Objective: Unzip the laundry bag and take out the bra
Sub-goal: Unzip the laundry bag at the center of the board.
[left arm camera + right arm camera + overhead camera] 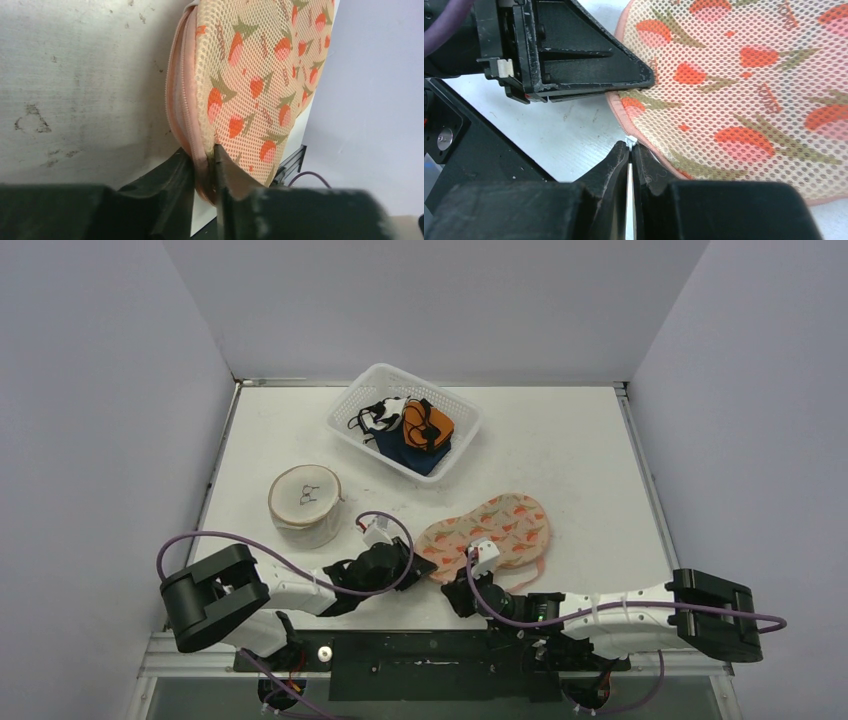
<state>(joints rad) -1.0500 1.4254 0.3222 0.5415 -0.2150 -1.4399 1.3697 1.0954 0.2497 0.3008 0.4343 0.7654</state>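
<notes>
Left gripper [202, 157] pinches the laundry bag [495, 525] at its zipper seam. Right gripper [630, 147] is closed at the bag's near edge. Round tub [305, 505] and basket [350, 397] stand apart.

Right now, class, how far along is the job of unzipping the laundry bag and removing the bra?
Done: the zipper along the laundry bag is partly open. In hand: the left gripper pinches the bag's rim; the right gripper is shut at the rim too, though what it grips is unclear. Left: finish unzipping, then take the bra out.
</notes>
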